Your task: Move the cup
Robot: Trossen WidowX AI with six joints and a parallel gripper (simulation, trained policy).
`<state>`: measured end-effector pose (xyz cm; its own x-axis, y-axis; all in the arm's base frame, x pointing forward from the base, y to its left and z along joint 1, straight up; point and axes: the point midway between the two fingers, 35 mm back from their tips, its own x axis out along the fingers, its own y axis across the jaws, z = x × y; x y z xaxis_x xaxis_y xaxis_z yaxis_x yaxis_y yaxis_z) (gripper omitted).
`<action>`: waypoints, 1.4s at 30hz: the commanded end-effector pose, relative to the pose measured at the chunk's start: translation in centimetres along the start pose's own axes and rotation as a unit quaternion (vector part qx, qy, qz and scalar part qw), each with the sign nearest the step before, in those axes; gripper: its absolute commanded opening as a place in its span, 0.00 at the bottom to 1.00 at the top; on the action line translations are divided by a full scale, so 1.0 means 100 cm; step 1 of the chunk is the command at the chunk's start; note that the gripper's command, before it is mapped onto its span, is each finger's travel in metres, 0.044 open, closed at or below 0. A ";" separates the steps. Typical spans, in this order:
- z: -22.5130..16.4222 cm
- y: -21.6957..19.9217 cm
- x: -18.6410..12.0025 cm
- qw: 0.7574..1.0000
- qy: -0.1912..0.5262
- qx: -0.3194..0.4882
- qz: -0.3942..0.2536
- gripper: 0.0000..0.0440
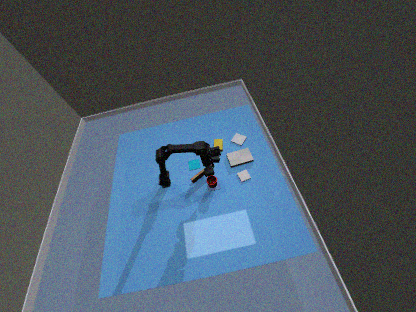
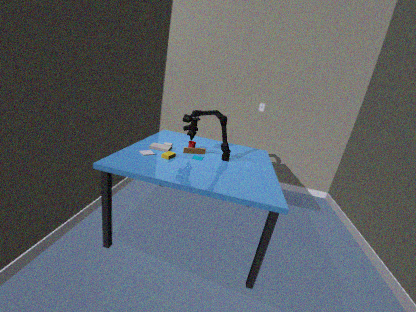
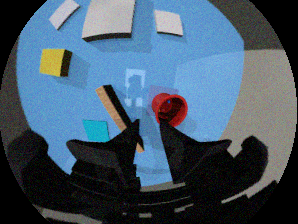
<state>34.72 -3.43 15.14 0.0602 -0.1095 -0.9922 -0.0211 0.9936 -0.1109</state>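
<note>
A red cup (image 1: 212,181) (image 2: 192,144) (image 3: 170,109) stands upright with its mouth up. A small bluish spot shows inside it; the marbles are too blurred to make out. A faint purplish pad (image 3: 159,90) shows at the cup's base in the wrist view. A cyan pad (image 1: 194,164) (image 2: 198,158) (image 3: 96,130) lies bare on the other side of a wooden bar. My gripper (image 1: 209,171) (image 2: 191,138) (image 3: 149,122) points down above the table near the cup, its fingers partly apart with nothing between them. In the wrist view the right fingertip overlaps the cup's lower edge.
The wooden bar (image 1: 198,175) (image 2: 194,150) (image 3: 113,110) lies between the cup and the cyan pad. A yellow block (image 1: 218,144) (image 2: 168,155) (image 3: 52,62), a flat whitish box (image 1: 240,157) (image 2: 161,147) (image 3: 109,19) and two small white tiles (image 1: 239,139) (image 1: 244,175) lie farther out.
</note>
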 end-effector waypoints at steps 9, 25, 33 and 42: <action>-0.006 -0.014 0.040 0.999 0.036 -0.037 0.000 0.36; -0.018 -0.017 0.097 0.989 0.068 -0.129 0.021 0.12; -0.021 -0.016 0.089 0.981 0.070 -0.177 0.030 0.00; -0.023 -0.007 0.064 0.975 0.065 -0.208 0.036 0.01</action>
<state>32.89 -5.25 8.23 -0.0856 -0.0743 -0.9936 -0.4121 0.9105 -0.0326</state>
